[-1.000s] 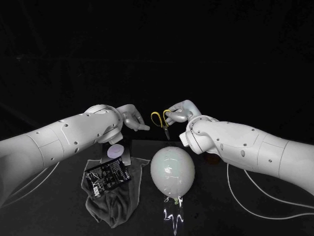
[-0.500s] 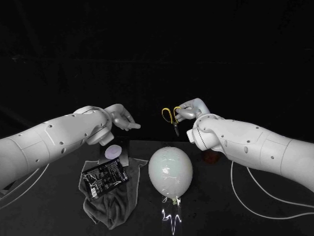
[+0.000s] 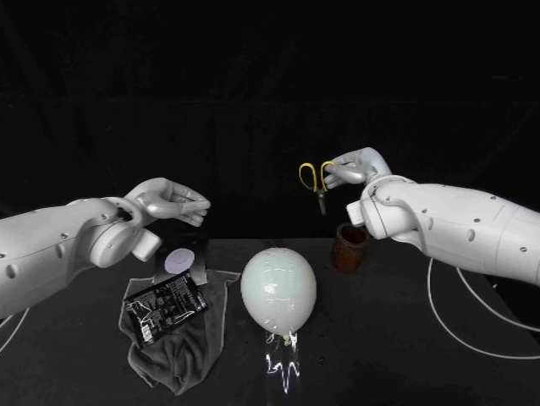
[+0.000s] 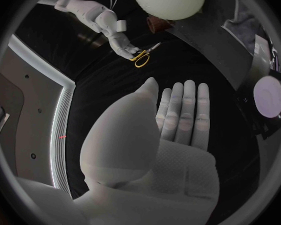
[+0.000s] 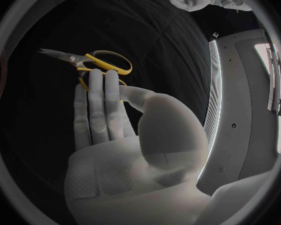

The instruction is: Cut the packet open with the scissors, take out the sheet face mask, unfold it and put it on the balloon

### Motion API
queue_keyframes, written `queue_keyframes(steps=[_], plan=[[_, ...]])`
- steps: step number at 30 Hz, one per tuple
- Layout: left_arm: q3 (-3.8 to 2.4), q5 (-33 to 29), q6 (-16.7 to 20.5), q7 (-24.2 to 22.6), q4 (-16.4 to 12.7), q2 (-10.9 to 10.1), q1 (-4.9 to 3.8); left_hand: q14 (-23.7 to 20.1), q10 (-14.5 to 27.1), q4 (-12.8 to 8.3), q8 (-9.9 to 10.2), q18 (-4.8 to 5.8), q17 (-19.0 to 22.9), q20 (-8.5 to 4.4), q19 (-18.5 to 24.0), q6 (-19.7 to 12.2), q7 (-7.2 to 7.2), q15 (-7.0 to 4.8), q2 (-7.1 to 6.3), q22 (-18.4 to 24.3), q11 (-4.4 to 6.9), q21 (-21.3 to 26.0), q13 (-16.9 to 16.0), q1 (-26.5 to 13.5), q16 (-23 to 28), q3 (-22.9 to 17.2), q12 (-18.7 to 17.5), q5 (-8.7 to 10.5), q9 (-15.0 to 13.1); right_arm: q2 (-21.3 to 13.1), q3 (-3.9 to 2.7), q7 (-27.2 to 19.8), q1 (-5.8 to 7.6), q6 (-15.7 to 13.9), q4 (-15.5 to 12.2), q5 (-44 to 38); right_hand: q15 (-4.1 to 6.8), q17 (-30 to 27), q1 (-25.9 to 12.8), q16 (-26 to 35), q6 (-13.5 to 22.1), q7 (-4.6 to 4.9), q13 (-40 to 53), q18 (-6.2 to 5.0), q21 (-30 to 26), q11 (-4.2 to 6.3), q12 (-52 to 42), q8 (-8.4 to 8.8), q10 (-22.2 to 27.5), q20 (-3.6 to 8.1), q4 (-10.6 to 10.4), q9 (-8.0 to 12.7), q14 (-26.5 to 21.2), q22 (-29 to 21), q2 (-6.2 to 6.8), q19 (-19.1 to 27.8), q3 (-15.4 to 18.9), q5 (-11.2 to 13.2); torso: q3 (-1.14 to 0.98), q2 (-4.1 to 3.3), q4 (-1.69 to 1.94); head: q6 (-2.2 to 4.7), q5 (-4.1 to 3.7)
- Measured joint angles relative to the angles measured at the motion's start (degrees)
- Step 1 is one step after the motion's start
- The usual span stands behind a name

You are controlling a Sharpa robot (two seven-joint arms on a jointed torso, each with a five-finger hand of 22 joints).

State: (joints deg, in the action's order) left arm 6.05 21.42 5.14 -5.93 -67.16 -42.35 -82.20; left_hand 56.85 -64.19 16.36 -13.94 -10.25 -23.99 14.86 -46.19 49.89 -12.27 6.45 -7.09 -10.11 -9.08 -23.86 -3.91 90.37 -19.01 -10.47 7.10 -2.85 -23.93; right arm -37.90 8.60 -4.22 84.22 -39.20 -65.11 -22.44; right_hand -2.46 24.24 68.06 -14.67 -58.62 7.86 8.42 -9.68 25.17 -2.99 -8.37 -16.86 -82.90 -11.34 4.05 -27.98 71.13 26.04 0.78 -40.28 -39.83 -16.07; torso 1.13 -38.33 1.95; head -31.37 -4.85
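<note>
While the right hand (image 3: 350, 168) holds the one pair of scissors (image 3: 316, 183) up above the desk (image 3: 405, 338), yellow loops uppermost and blades pointing down, its fingers (image 5: 97, 105) lie side by side through and against the loops; the thumb presses in from the side. One white balloon (image 3: 278, 288) lies on the desk; one dark packet (image 3: 167, 303) rests just beside it on a single crumpled grey cloth (image 3: 173, 359) (towards the left arm's side). One brown cup (image 3: 349, 245) stands beyond the balloon, below the scissors. The left hand (image 3: 167, 201) hangs raised over the packet's side, fingers (image 4: 184, 110) straight and close together, holding nothing.
</note>
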Motion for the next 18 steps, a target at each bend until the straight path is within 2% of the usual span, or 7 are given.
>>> queue_keyframes(steps=[3,6,11,13,18], plan=[[0.02,-3.88,-0.19,-2.48,-2.75,-2.23,0.54,0.00,0.00,0.16,0.00,0.00,0.00,0.30,0.40,0.40,-0.04,0.00,0.16,0.28,0.00,0.43,0.00,0.27,-0.06,-0.47,0.00,0.00,0.13,-2.92,-0.04,-0.92,0.63,0.36,-1.94,1.83,0.00,0.05,-0.21,0.04,0.01,-0.01,0.00,0.01,0.00,0.00,0.00,0.00,0.00,-0.05,0.00,0.00,0.00,0.06,-0.21,0.20,0.00,0.36,-0.08,0.21,-0.08,-0.47,-0.88],[0.03,-7.23,-0.25,-4.73,-5.25,-4.15,1.20,0.00,-0.52,0.18,0.01,0.01,0.00,0.62,2.21,1.18,0.37,0.00,-0.01,0.83,0.51,1.58,0.05,0.89,-0.06,-1.28,0.00,0.00,0.28,-5.98,-0.09,-1.89,1.25,0.85,-3.74,3.54,0.00,0.09,-0.28,0.08,0.09,-0.09,0.00,0.02,0.00,-0.15,0.00,0.00,0.14,-0.05,0.06,0.00,0.00,0.12,-0.27,0.20,0.07,0.46,-0.18,0.44,-0.19,-0.73,-1.49],[0.04,-10.76,-0.23,-7.26,-7.65,-5.86,2.49,0.00,-0.52,0.24,0.00,0.02,0.00,0.73,2.41,1.19,0.37,0.01,0.00,0.96,0.50,1.74,0.06,0.89,-0.06,-1.33,0.00,0.00,0.33,-9.74,-0.10,-2.86,1.72,1.73,-5.78,5.37,-0.01,0.13,-0.29,0.08,0.10,-0.10,-0.01,0.05,0.00,-0.20,0.13,0.00,0.20,-0.07,0.06,0.00,-0.01,0.13,-0.27,0.22,0.07,0.48,-0.34,0.83,-0.38,-1.14,-1.65],[0.06,-11.59,-0.20,-7.85,-8.06,-6.11,2.80,-0.01,-0.52,0.24,0.00,0.03,0.01,0.73,2.41,1.19,0.38,0.01,0.00,0.96,0.50,1.74,0.05,0.88,-0.06,-1.34,0.00,0.00,0.33,-10.50,-0.09,-2.93,1.79,2.22,-6.37,5.84,-0.21,0.19,-0.29,0.24,0.11,-0.10,-0.01,0.08,0.00,-0.20,0.23,0.00,0.20,-0.40,0.17,0.00,-0.21,0.24,-0.27,0.55,-0.03,1.00,-0.40,0.96,-0.47,-1.23,-1.64],[0.05,-13.21,-0.10,-8.99,-8.83,-6.43,3.41,-0.01,-0.53,0.25,0.00,0.04,0.01,0.73,2.40,1.39,0.19,0.01,0.00,0.96,0.49,1.74,0.05,0.88,-0.06,-1.34,0.00,0.00,0.38,-11.96,0.14,-2.79,1.82,3.81,-8.39,6.56,-0.21,0.29,-0.29,0.35,0.12,-0.11,-0.01,0.40,0.00,-0.20,0.23,0.00,0.20,-0.25,0.22,0.00,-0.21,0.32,-0.26,0.82,-0.08,1.32,-0.49,1.05,-0.58,-1.38,-1.96]])
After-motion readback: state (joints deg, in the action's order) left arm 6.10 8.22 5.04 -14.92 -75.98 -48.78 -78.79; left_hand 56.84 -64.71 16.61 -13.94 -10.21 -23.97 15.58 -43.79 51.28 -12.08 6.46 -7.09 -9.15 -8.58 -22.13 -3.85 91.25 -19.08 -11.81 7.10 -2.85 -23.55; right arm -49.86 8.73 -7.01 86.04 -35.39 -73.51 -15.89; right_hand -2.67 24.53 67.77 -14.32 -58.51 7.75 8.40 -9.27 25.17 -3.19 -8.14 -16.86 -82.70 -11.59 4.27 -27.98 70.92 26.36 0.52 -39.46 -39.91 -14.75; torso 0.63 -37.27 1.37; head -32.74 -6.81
